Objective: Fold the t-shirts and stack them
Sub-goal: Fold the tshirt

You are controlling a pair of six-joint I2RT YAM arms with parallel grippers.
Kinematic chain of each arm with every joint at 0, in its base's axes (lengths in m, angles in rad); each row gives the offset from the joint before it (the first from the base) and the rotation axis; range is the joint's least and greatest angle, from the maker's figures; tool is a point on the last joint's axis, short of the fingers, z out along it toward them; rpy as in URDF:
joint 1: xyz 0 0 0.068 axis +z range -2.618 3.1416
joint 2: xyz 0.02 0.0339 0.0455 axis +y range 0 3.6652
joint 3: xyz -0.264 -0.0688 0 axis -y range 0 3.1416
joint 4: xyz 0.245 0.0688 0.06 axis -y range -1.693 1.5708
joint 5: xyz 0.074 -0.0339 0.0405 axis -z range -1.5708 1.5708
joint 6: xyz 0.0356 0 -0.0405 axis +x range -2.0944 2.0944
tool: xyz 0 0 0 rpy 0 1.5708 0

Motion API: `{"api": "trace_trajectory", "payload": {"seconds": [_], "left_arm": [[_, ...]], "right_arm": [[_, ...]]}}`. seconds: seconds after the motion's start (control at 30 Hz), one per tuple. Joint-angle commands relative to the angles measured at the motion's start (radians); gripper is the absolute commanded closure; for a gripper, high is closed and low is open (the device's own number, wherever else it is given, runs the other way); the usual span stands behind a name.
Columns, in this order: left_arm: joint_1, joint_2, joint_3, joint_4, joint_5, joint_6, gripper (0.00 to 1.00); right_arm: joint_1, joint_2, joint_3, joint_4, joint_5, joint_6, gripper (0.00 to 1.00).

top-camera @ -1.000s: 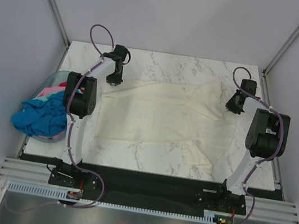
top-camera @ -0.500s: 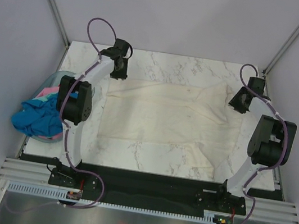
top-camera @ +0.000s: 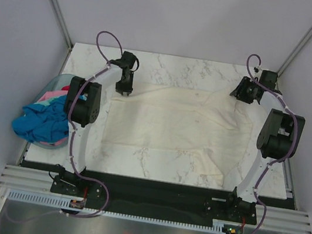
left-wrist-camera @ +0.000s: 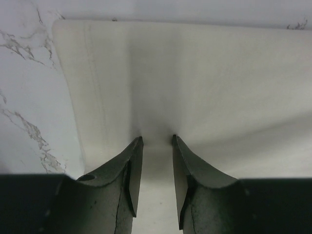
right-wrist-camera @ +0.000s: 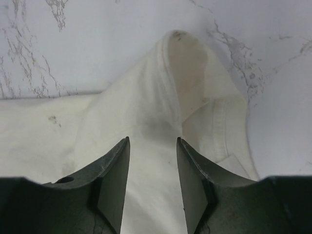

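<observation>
The cream-white cloth t-shirt (top-camera: 170, 122) lies spread flat in the middle of the white marble desk (top-camera: 181, 67). Its long axis runs left to right, with the hem at the left and the two sleeves flaring out at the right. The cloth is mostly smooth, with soft ripples across the body and a few folds gathered toward the far sleeve. In the right wrist view the far sleeve (right-wrist-camera: 180, 53) rises to a rounded tip with a stitched cuff and a few faint dark specks.

Each far corner of the shirt has its own arm beside it. The left tool (top-camera: 126, 90) hangs over the far hem corner (left-wrist-camera: 73, 39), and from there the shirt runs toward the near edge and to the right. Its fingers stand apart, with bare cloth showing in the gap and nothing pinched. The right tool (top-camera: 238, 94) sits at the far sleeve, and from there the shirt runs toward the near edge and to the left. Its fingers are also parted over the cloth and grip nothing.

Each arm is therefore nearest its own end of the far edge. A fold probably depends on taking that edge at both ends and carrying it across the short axis toward the arms' bases.

Off the left edge, a pale blue plastic basket (top-camera: 54, 83) holds a bright blue shirt (top-camera: 42, 123) and a pink shirt (top-camera: 51, 97), well apart from the spread one.
</observation>
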Motion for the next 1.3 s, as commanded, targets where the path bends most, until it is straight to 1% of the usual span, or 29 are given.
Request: {"api": "trace_trajectory", "payload": {"seconds": [0.0,0.13,0.33,0.47,0.63,0.73,0.87,1.0,1.07,1.1,1.17,1.2,1.27], "left_arm": [[0.003,0.032,-0.008,-0.002,-0.065,-0.030,0.62],[0.005,0.045,0.006,-0.010,-0.091,-0.025,0.62],[0.005,0.017,0.059,-0.013,-0.128,-0.005,0.60],[0.006,0.046,0.113,-0.021,-0.165,0.024,0.58],[0.008,0.109,0.165,-0.030,-0.157,0.023,0.59],[0.008,0.139,0.188,-0.030,-0.150,0.023,0.59],[0.008,0.164,0.217,-0.037,-0.147,0.021,0.60],[0.008,0.161,0.219,-0.038,-0.173,0.024,0.59],[0.008,0.170,0.217,-0.039,-0.173,0.027,0.59],[0.008,0.172,0.223,-0.042,-0.173,0.030,0.59],[0.009,0.179,0.228,-0.054,-0.179,0.027,0.59],[0.009,0.181,0.230,-0.059,-0.185,0.023,0.59],[0.015,0.184,0.230,-0.070,-0.193,0.009,0.59]], "right_arm": [[-0.006,0.043,0.064,0.022,-0.136,-0.093,0.48],[-0.009,0.071,0.069,0.020,-0.124,-0.118,0.47],[-0.018,0.098,0.073,0.022,-0.119,-0.142,0.48],[-0.020,0.111,0.073,0.028,-0.110,-0.149,0.48],[-0.024,0.109,0.078,0.036,-0.095,-0.158,0.48],[-0.028,0.126,0.075,0.063,-0.127,-0.156,0.47],[-0.029,0.154,0.084,0.068,-0.176,-0.150,0.50],[-0.032,0.149,0.078,0.063,-0.164,-0.155,0.54],[-0.037,0.140,0.066,0.070,-0.161,-0.150,0.59],[-0.040,0.129,0.061,0.071,-0.155,-0.143,0.69],[-0.043,0.117,0.061,0.063,-0.104,-0.109,0.80],[-0.049,0.100,0.056,0.060,-0.096,-0.095,0.90],[-0.057,0.074,0.041,0.056,-0.069,-0.051,0.98]]}}
